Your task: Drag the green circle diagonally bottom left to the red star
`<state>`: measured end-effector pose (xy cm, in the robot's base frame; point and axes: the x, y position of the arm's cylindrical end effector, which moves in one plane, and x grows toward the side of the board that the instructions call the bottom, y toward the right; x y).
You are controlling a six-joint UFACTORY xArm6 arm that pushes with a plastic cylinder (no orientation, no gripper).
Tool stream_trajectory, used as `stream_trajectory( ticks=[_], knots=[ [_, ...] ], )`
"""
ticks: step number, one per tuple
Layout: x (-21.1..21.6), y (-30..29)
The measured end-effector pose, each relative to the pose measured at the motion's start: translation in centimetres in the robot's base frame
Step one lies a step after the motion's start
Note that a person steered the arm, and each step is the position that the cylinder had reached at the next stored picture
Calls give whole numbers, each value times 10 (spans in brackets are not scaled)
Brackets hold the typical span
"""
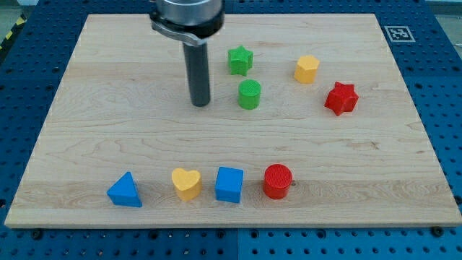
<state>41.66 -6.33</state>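
Note:
The green circle (pixel 250 94) stands on the wooden board (pixel 108 130) just above its middle. The red star (pixel 341 98) lies to its right, near the view's right side. My tip (pixel 200 104) rests on the board to the left of the green circle, a short gap away and not touching it. The dark rod rises from the tip to the arm's round head at the view's top.
A green star (pixel 240 60) lies just above the green circle and a yellow hexagon (pixel 307 68) above-left of the red star. Along the view's bottom sit a blue triangle (pixel 125 191), a yellow heart (pixel 187 183), a blue cube (pixel 229 184) and a red circle (pixel 277 180).

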Motion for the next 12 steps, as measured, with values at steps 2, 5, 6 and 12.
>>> stream_trajectory(
  ticks=[2, 5, 6, 12],
  knots=[
    [-28, 29],
    [3, 89],
    [9, 111],
    [108, 238]
  ],
)
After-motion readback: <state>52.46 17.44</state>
